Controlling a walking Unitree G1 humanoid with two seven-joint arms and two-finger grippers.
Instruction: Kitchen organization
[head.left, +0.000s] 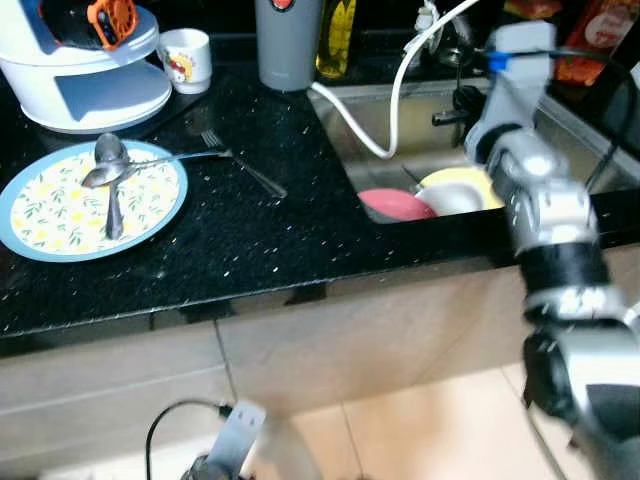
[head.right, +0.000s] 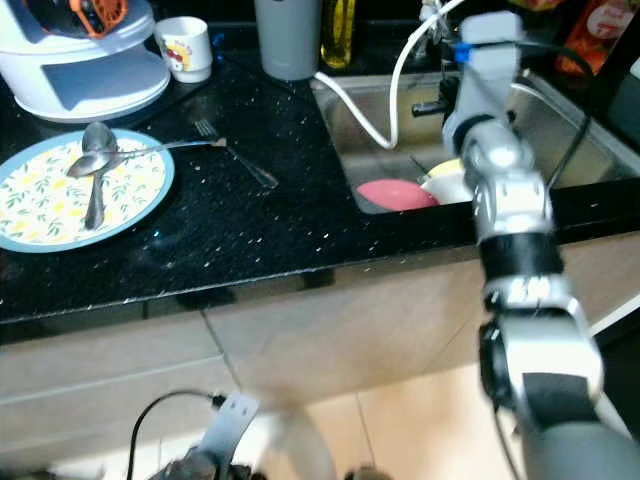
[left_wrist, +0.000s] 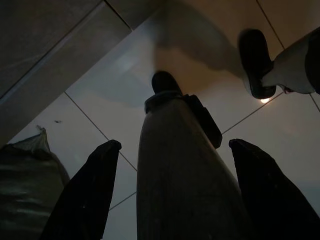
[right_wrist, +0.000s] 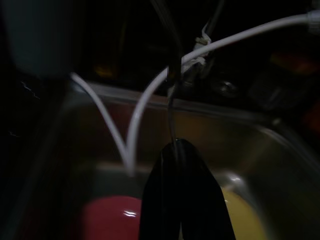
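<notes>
Left eye view: right gripper (head.left: 470, 100) reaches over sink (head.left: 375, 115), landmark here. Pink bowl (head.left: 395, 205) and yellow dish (head.left: 465, 180) lie inside sink, probably next pickup. Patterned plate (head.left: 60, 215) with spoons (head.left: 108, 165) sits on black counter (head.left: 250, 235), well left of sink.

Left wrist view: left gripper (left_wrist: 172, 165) hangs idle above floor tiles (left_wrist: 110, 95), jaws apart.

Right wrist view: jaws together, above sink dishes.

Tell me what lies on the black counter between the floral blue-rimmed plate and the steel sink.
Between the floral blue-rimmed plate and the steel sink lies one silver fork on the black counter, seen in both eye views.
</notes>
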